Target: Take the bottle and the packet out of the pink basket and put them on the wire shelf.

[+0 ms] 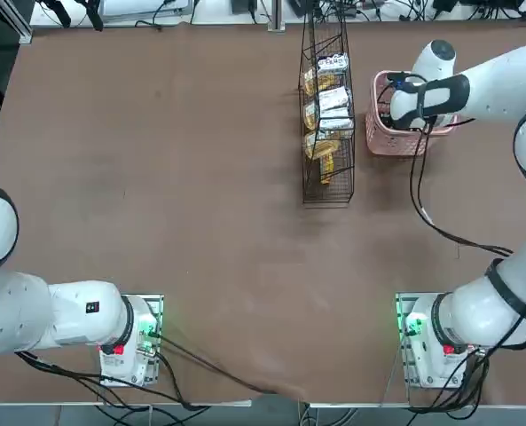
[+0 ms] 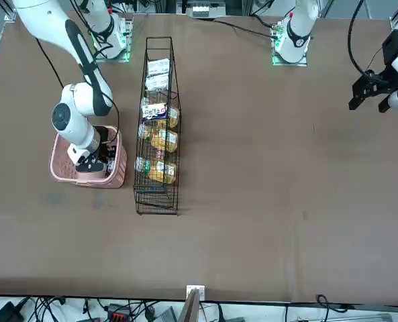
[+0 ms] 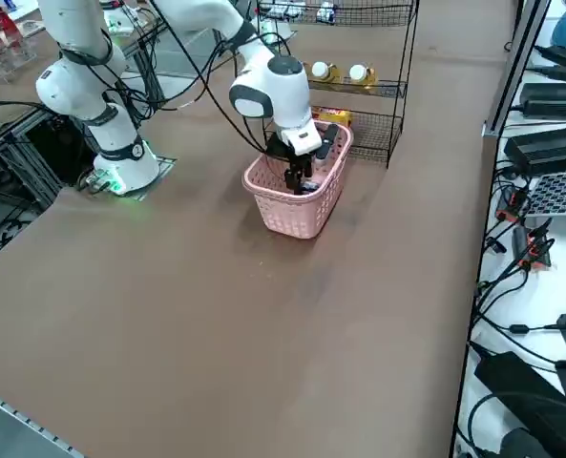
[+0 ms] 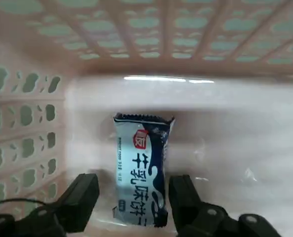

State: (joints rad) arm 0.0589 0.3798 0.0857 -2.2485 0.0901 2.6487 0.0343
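The pink basket (image 1: 380,142) (image 3: 292,215) stands right beside the tall black wire shelf (image 1: 327,182) (image 2: 157,201). My right gripper (image 3: 297,176) (image 4: 134,197) reaches down inside the basket and is open. Its two black fingers (image 4: 82,197) stand on either side of the near end of the white packet with dark print (image 4: 142,168), which lies flat on the basket floor next to a slotted wall (image 4: 18,123). No bottle shows in the basket. Two white-capped amber bottles (image 3: 321,70) lie on a shelf tier in the right side view.
The shelf tiers hold several white packets (image 1: 333,98) and yellow-orange packets (image 2: 160,141). The right arm's black cable (image 1: 431,209) trails over the brown table behind the basket. More cables and equipment line the table's right edge (image 3: 540,153).
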